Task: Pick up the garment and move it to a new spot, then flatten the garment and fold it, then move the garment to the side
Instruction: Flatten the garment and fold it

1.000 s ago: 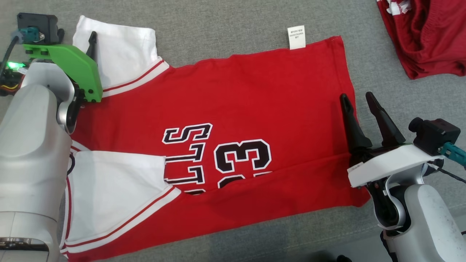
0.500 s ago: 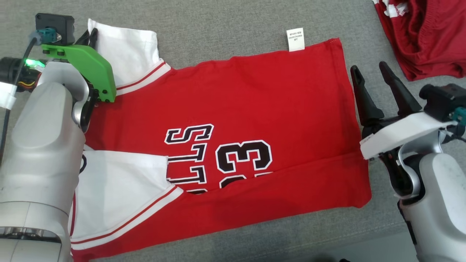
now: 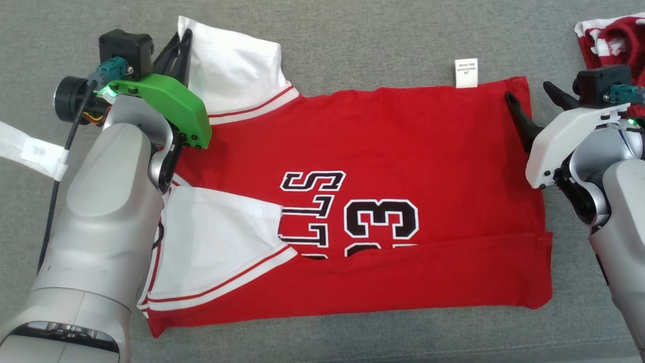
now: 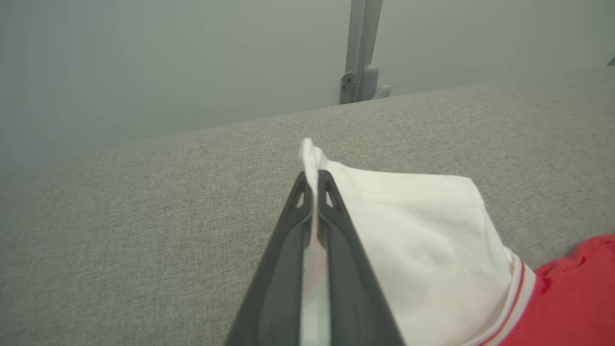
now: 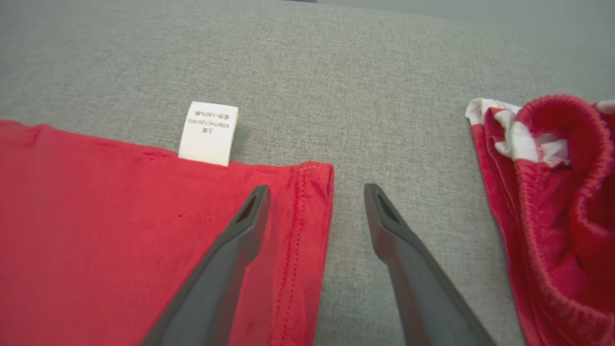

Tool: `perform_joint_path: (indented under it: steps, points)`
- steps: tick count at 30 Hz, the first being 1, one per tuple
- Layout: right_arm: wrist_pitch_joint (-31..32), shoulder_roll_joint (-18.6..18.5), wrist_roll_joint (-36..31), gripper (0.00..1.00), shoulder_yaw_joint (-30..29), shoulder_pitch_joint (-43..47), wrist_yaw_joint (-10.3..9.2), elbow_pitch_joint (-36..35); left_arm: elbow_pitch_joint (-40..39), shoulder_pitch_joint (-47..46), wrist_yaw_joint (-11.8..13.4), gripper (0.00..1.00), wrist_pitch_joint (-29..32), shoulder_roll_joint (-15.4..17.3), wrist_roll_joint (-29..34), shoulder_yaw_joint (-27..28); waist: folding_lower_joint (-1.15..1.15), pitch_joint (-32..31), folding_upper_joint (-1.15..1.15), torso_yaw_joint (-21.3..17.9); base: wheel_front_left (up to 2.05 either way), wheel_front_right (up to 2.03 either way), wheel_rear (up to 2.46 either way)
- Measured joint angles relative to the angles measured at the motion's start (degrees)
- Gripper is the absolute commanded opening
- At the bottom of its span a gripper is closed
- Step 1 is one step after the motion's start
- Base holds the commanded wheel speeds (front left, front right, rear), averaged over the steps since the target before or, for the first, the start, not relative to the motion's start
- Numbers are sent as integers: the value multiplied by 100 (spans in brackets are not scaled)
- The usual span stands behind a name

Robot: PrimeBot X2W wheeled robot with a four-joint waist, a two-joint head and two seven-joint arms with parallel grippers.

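The left gripper [image 3: 184, 38] [image 4: 313, 175] is clamped on the far edge of the jersey's white sleeve [image 3: 232, 65] [image 4: 423, 230], with a tuft of white cloth poking out past its tips. The right gripper [image 3: 528, 92] [image 5: 315, 188] stands with its fingers apart, astride the jersey's far hem corner. One finger is over the red cloth and the other over the grey cushion [image 3: 352, 40] just off the hem, holding nothing.

The red jersey [image 3: 403, 146] lies flat across the cushion. Its near edge is folded up, so the fold cuts off the lower lettering and numbers. The left forearm hides the collar. A care label [image 3: 466, 73] [image 5: 208, 133] juts from the jersey's far edge, its print too small to read. Beyond the hem a second red garment [image 3: 609, 40] [image 5: 552, 192] is cut off by the frame.

A second ago the left fingers were apart at that sleeve. The right gripper was then further along the hem, near the fold. The head camera has also shifted.
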Motion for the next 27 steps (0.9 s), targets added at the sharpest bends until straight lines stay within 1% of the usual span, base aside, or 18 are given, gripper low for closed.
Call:
perform_joint_path:
  steps: [7, 8, 9, 10, 12, 13, 14, 16, 17, 18, 19, 23, 27]
  points:
    - [234, -166, 156, 100, 246, -399, 0, 631, -155, 135, 0, 0, -43, -33, -229, -157, 0, -66, 0, 298, 0, 0, 0]
    - [263, -182, 167, 91, 289, -436, 0, 728, -163, 154, 0, 0, -43, -33, -248, -178, 0, -71, 0, 321, 0, 0, 0]
    - [307, -200, 174, 75, 327, -474, 0, 806, -168, 164, 0, 0, -42, -31, -261, -194, -1, -75, 0, 339, 0, 0, 0]
    - [330, -215, 190, 50, 348, -514, 1, 883, -176, 171, 0, 0, -43, -32, -286, -210, -1, -78, 0, 354, 0, 0, 0]
    - [348, -236, 230, 44, 390, -589, 1, 998, -185, 183, 0, 0, -48, -27, -318, -235, 0, -87, 0, 374, 0, 0, 0]
    - [348, -241, 242, 38, 412, -611, 2, 1032, -192, 197, 0, 0, -49, -26, -334, -247, 0, -96, 0, 379, 0, 0, 0]
    - [346, -242, 257, 36, 437, -617, 2, 1068, -197, 211, 0, 0, -52, -22, -337, -260, -1, -106, 0, 382, 0, 0, 0]
    - [293, -252, 259, 26, 512, -632, 3, 1134, -212, 238, 0, 0, -87, -3, -349, -281, 0, -133, 0, 378, 0, 0, 0]
    - [230, -256, 240, 16, 538, -641, 3, 1168, -220, 257, 0, 0, -116, 15, -361, -283, -1, -149, 0, 373, 0, 0, 0]
    - [171, -255, 219, 2, 552, -642, 3, 1216, -224, 280, -1, 0, -141, 34, -387, -282, 0, -167, 0, 367, 0, 0, 0]
    - [171, -255, 219, 0, 552, -642, 3, 1216, -224, 280, -1, 0, -141, 34, -387, -282, 0, -167, 0, 367, 0, 0, 0]
    - [-253, -174, 210, 0, 531, -642, 3, 1367, -305, 448, -1, 0, -242, 83, -449, -276, 0, -263, 0, 347, 0, 0, 0]
    - [-739, -169, 290, 0, 581, -554, 3, 1288, -571, 749, -1, 0, -349, 190, -549, -281, -1, -400, 0, 338, 0, 0, 0]
